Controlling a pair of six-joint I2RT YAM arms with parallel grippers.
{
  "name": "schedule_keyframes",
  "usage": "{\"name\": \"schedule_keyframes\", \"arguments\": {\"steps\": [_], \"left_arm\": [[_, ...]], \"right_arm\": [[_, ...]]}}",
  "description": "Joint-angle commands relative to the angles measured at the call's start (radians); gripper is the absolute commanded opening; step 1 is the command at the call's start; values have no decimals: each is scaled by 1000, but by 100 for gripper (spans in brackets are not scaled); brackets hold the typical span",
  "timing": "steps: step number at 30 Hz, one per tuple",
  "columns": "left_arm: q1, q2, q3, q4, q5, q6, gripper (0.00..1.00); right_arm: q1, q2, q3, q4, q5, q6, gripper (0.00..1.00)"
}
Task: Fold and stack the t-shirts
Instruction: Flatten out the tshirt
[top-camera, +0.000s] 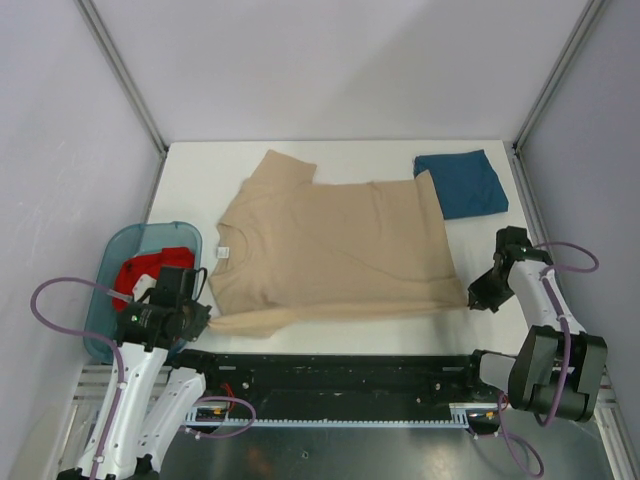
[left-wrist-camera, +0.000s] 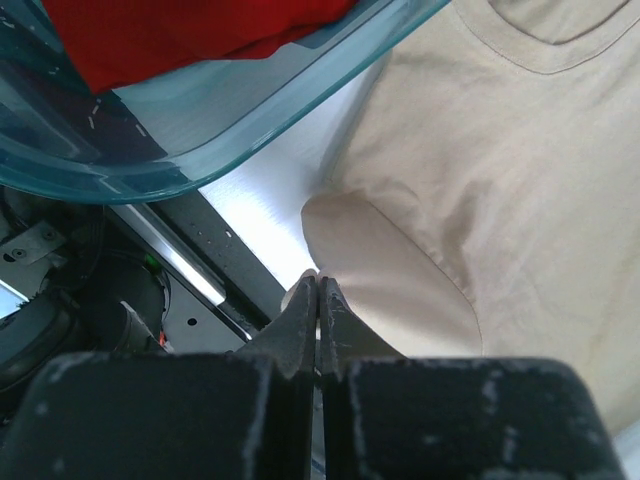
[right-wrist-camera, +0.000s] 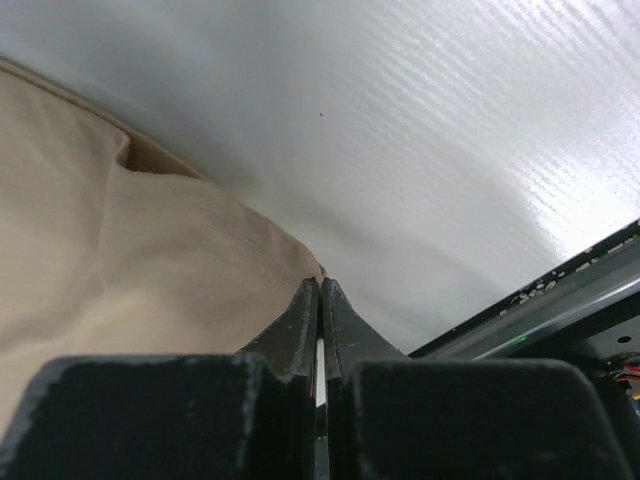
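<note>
Table: white table (top-camera: 330, 160) between pale walls.
Tan shirt: tan t-shirt (top-camera: 330, 250) lies spread flat mid-table, collar toward the left.
Other shirts: teal t-shirt (top-camera: 462, 185) sits folded at the far right; red t-shirt (top-camera: 150, 268) is bunched in the blue tub (top-camera: 108, 262).
Left claw: left claw (left-wrist-camera: 317, 285) is clenched on the near sleeve's edge.
Right claw: right claw (right-wrist-camera: 320, 290) is clenched on the near hem corner.
Handling: we judge the cloth light, limp and draggy, best held at edges and corners and lifted evenly.

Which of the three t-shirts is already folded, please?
The dark teal-blue cloth t-shirt, a neat square far right; the tan t-shirt lies spread out, the red t-shirt bunched.
</note>
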Motion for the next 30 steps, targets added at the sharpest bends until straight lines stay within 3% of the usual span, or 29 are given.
{"name": "schedule_keyframes", "arguments": {"steps": [1, 4, 9, 11, 14, 19, 24, 30], "left_arm": [[-5, -12, 8, -116, -75, -32, 0], [-4, -15, 6, -115, -76, -36, 0], [-5, -5, -5, -85, -61, -7, 0], [-4, 3, -16, -41, -44, 32, 0], [-5, 21, -33, 51, 0, 118, 0], [-4, 83, -42, 201, 35, 262, 0], [-4, 137, -54, 272, 73, 328, 0], [-5, 141, -63, 289, 106, 367, 0]], "right_arm": [[28, 0, 18, -36, 24, 32, 0], [35, -4, 18, -42, 18, 33, 5], [101, -46, 99, -2, 56, -14, 36], [158, -40, 170, 70, 79, -41, 41], [218, 39, 286, 231, 94, -104, 43], [253, 337, 500, 454, 64, -212, 42], [264, 687, 785, 510, 62, -234, 40], [303, 1038, 1211, 430, 140, -344, 39]]}}
